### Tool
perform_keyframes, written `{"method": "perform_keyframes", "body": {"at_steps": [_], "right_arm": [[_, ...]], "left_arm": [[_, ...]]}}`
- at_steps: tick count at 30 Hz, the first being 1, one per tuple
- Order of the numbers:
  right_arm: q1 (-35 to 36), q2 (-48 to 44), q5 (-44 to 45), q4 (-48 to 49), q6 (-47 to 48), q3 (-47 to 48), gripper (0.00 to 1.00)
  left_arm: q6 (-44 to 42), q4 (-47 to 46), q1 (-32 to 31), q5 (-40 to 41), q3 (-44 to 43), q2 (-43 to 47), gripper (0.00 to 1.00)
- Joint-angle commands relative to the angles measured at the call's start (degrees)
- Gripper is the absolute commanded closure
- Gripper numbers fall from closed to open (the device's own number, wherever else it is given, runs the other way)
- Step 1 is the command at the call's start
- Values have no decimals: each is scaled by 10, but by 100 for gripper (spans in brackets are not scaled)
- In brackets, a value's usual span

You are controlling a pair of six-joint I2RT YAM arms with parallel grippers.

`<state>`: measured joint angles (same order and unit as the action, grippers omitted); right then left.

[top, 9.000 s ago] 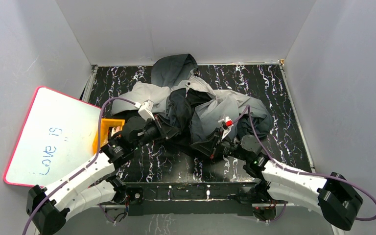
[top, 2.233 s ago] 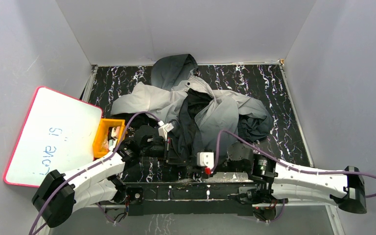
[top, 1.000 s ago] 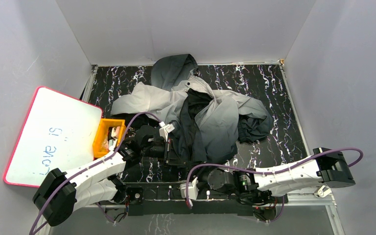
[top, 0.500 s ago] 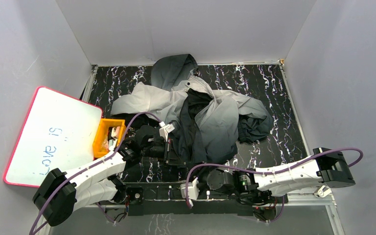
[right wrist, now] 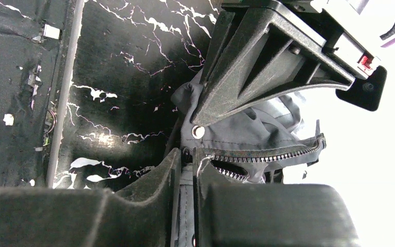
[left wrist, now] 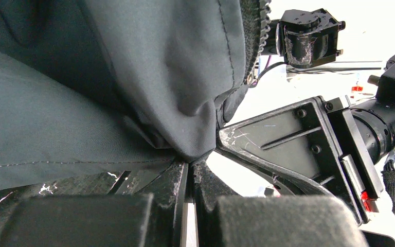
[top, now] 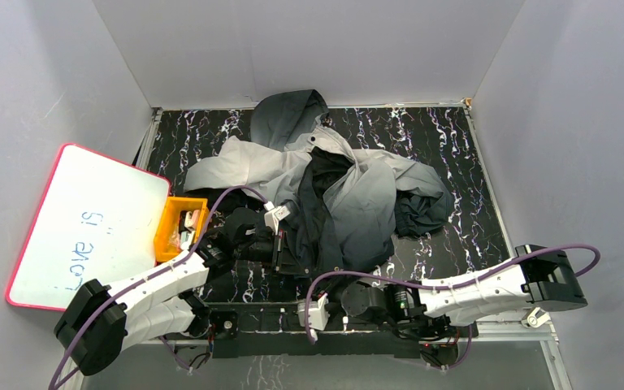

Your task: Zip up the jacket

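The jacket (top: 337, 183) lies crumpled in the middle of the table, light grey fading to dark, hood at the back, front open with dark lining showing. My left gripper (top: 287, 253) is shut on a fold of dark fabric at the jacket's bottom hem (left wrist: 189, 157). My right gripper (top: 343, 286) reaches in along the near edge and is shut on the hem (right wrist: 187, 154) right at the bottom end of the zipper. The open zipper teeth (right wrist: 267, 157) and a snap button (right wrist: 199, 131) show beside its fingers. The left gripper (right wrist: 267, 62) sits just above it.
An orange bin (top: 180, 227) with small items stands left of the left arm. A pink-rimmed whiteboard (top: 89, 223) leans at the far left. Grey walls close in the black marbled table (top: 455, 146) on three sides.
Since nine seconds ago both grippers pulled the jacket's bottom toward the near edge and the right arm swung low along it. In the last second almost nothing moved.
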<state>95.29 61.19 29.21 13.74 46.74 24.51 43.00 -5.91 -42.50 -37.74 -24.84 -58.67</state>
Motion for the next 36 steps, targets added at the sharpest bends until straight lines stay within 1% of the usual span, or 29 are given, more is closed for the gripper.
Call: {"method": "perform_keyframes", "body": {"at_steps": [1,5,8,16,23,29,32,36], "right_arm": [[2,-10,24,43,-8,-2,82],[2,-18,26,44,-22,0,90],[1,-20,25,35,-39,6,100],[-31,-21,-15,-12,-105,35,100],[-101,-32,-100,-45,-178,61,100],[-163,-32,-193,-61,-227,79,100],[-173,-29,-198,-64,-230,80,100],[-175,-27,-175,-47,-227,69,100]], "left_arm": [[-5,6,-3,-25,-2,8,100],[-5,6,-3,-26,-1,8,100],[-7,7,-3,-26,-2,8,100],[-16,15,-3,-26,-6,8,100],[-18,15,-4,-30,-6,7,100],[-18,15,-3,-31,-5,7,100],[-17,15,-4,-31,-4,11,100],[-17,15,-4,-33,-2,13,100]]}}
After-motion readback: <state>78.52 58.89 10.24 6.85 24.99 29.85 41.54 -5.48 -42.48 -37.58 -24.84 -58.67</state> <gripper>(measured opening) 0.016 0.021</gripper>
